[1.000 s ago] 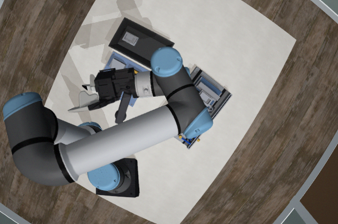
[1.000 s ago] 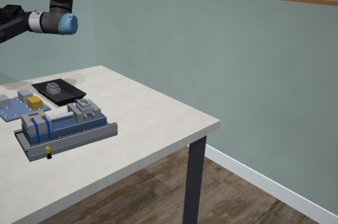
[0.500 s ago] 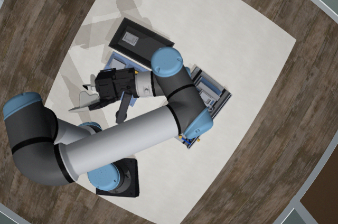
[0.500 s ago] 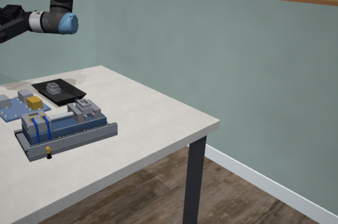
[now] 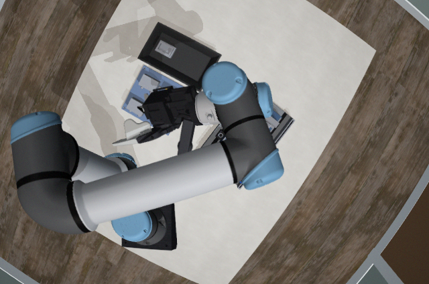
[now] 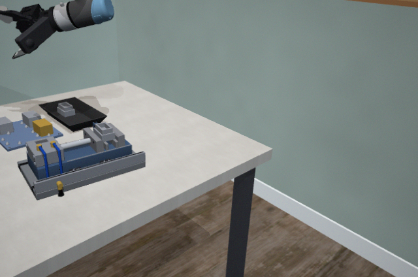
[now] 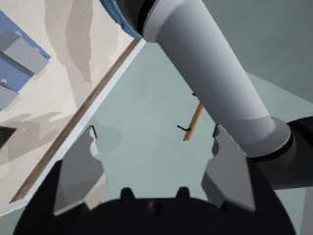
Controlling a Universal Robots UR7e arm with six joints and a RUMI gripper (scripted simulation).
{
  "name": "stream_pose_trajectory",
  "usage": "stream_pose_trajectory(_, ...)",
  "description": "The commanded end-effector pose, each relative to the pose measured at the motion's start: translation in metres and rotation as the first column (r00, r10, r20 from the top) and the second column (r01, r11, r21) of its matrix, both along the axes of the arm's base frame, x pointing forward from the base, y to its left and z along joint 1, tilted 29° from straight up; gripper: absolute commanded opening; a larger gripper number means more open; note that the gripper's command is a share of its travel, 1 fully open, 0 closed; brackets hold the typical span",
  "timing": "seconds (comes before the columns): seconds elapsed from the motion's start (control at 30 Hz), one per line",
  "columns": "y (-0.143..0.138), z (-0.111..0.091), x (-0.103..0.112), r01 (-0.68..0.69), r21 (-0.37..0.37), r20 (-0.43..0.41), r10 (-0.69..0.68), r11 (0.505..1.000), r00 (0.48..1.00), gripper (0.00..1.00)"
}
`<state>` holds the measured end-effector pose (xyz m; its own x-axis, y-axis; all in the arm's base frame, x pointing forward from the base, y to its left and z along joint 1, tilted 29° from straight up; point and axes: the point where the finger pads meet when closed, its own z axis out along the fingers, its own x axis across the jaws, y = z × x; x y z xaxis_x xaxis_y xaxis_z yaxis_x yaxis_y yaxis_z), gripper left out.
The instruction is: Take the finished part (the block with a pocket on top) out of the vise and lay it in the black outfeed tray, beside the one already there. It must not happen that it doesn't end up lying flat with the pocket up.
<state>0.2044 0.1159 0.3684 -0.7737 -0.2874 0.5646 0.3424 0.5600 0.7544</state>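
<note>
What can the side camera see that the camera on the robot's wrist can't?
Only the exterior view shows the vise with the pocketed block in it, and the black tray holding another block. Only the wrist view shows both fingers of the open, empty pincer close up. Both show the white table.
</note>
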Motion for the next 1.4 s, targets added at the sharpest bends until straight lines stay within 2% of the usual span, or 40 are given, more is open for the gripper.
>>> stream_pose_trajectory(0.0,-0.042,-0.022,0.034,0.056,-0.103,0.161,-0.039,0.993,0.986,1.00)
stream_pose_trajectory(0.13,-0.085,-0.041,0.069,0.129,-0.202,0.321,-0.059,0.971,0.945,1.00)
stream_pose_trajectory(0.17,-0.085,-0.041,0.069,0.129,-0.202,0.321,-0.059,0.971,0.945,1.00)
stream_pose_trajectory(0.27,-0.117,-0.056,0.095,0.192,-0.265,0.434,-0.061,0.945,0.899,1.00)
stream_pose_trajectory(0.37,-0.117,-0.056,0.095,0.192,-0.265,0.434,-0.061,0.945,0.899,1.00)
stream_pose_trajectory(0.5,-0.157,-0.073,0.127,0.278,-0.330,0.566,-0.047,0.902,0.823,1.00)
stream_pose_trajectory(0.53,-0.157,-0.073,0.127,0.278,-0.330,0.566,-0.047,0.902,0.823,1.00)
stream_pose_trajectory(0.63,-0.183,-0.085,0.148,0.339,-0.362,0.646,-0.028,0.868,0.763,1.00)
stream_pose_trajectory(0.67,-0.183,-0.085,0.148,0.339,-0.362,0.646,-0.028,0.868,0.763,1.00)
stream_pose_trajectory(0.77,-0.206,-0.096,0.167,0.394,-0.384,0.710,-0.006,0.835,0.704,1.00)
stream_pose_trajectory(0.8,-0.206,-0.096,0.167,0.394,-0.384,0.710,-0.006,0.835,0.704,1.00)
stream_pose_trajectory(0.87,-0.221,-0.102,0.178,0.427,-0.394,0.745,0.011,0.814,0.667,1.00)
stream_pose_trajectory(0.93,-0.221,-0.102,0.178,0.427,-0.394,0.745,0.011,0.814,0.667,1.00)
stream_pose_trajectory(1.13,-0.253,-0.117,0.204,0.504,-0.407,0.816,0.055,0.762,0.576,1.00)
stream_pose_trajectory(1.37,-0.273,-0.126,0.221,0.552,-0.408,0.853,0.087,0.727,0.515,1.00)
